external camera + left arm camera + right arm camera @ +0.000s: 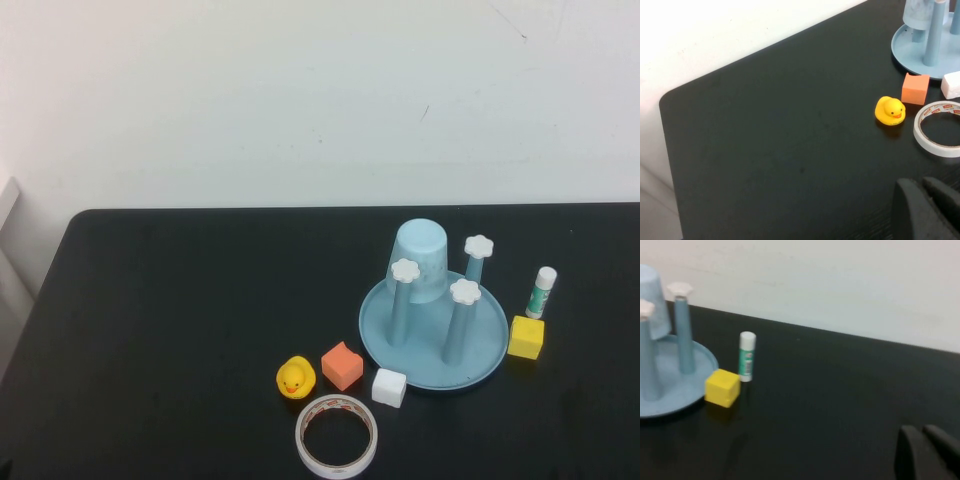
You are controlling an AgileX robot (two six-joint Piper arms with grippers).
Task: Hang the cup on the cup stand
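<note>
Both grippers, left [925, 207] and right [925, 452], parked off-table with fingers pressed together; cup [420, 260] sits inverted on stand [434, 335], nothing apparently left to do.

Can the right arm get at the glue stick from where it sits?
Probably yes. The glue stick stands upright on open tabletop beside the yellow cube, with bare table between it and the right gripper. The left gripper is parked far off.
</note>
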